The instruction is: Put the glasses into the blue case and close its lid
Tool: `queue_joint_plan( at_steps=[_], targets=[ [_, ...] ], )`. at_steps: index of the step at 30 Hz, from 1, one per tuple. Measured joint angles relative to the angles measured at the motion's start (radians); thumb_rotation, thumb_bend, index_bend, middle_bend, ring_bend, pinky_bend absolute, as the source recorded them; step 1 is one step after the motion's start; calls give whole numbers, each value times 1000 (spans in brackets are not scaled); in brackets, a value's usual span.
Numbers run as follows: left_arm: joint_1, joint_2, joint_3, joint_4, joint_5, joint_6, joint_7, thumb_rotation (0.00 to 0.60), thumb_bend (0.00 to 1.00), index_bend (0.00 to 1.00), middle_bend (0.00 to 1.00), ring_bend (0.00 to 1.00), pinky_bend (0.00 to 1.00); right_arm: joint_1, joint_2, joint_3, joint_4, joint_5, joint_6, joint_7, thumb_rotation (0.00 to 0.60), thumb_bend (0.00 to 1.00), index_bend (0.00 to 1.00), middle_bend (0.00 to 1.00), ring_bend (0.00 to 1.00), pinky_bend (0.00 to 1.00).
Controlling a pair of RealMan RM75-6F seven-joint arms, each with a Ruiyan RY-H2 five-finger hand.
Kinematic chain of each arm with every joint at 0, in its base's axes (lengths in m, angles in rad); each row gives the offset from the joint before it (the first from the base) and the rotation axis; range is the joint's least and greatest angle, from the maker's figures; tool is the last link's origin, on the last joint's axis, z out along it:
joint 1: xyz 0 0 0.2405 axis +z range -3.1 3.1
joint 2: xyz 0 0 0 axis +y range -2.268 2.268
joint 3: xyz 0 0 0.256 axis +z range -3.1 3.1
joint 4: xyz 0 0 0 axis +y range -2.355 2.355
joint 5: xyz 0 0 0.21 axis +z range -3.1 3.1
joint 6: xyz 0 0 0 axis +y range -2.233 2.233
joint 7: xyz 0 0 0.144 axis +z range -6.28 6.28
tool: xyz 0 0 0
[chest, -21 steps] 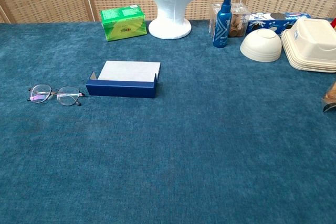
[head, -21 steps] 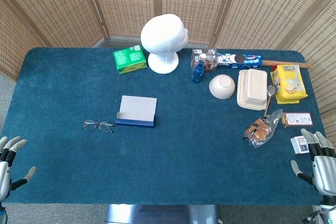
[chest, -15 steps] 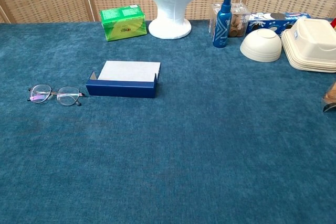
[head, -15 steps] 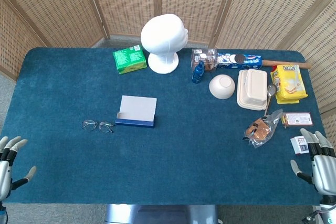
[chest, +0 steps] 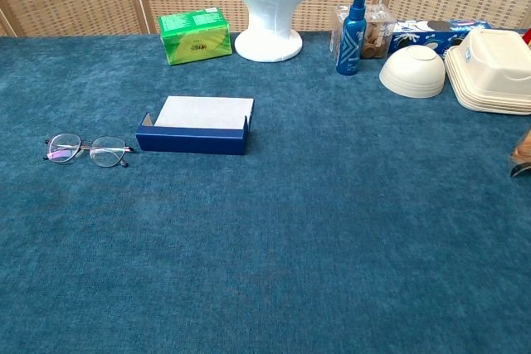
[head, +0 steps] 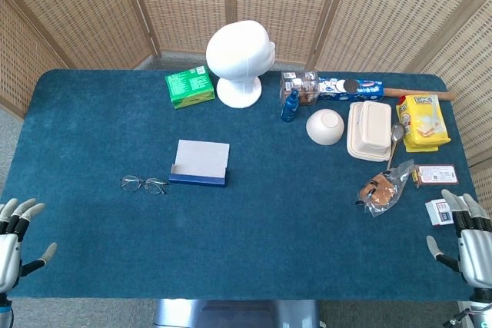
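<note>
Glasses (chest: 87,151) laid beside open blue case (chest: 195,137); left hand (head: 15,240) and right hand (head: 470,237) spread, empty.

On the blue-covered worktop (chest: 315,238) the glasses (chest: 87,150) lie flat just left of the blue case (chest: 194,131), apart from it; the case stands open with its pale lid tipped back. Along the far edge sit a green box (chest: 195,35), a white head form (chest: 270,2), a blue bottle (chest: 353,22), an upturned white bowl (chest: 413,70) and a pale lidded container (chest: 495,70).
</note>
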Motion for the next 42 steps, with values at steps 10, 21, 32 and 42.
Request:
queue_joint_plan(
  at_steps=[10, 21, 32, 42],
  targets=[
    [-87, 29, -35, -20, -48, -144, 33, 600, 210, 234, 167, 27, 0, -3, -1, 7, 11, 25, -11, 6, 600, 331, 40, 138, 0, 129],
    [-303, 54, -105, -20, -201, -496, 75, 600, 215, 236, 135, 0, 0, -24, 2, 13, 3, 58, -2, -7, 600, 332, 40, 138, 0, 129],
    [-514, -40, -152, 111, -347, -754, 97, 600, 215, 229, 123, 0, 0, -45, 3, 19, -9, 83, 14, -24, 600, 331, 39, 138, 0, 129],
    [-616, -149, -157, 238, -427, -815, 159, 600, 214, 231, 129, 0, 0, -58, 18, 30, -26, 96, 26, -40, 600, 332, 35, 138, 0, 129]
  ],
)
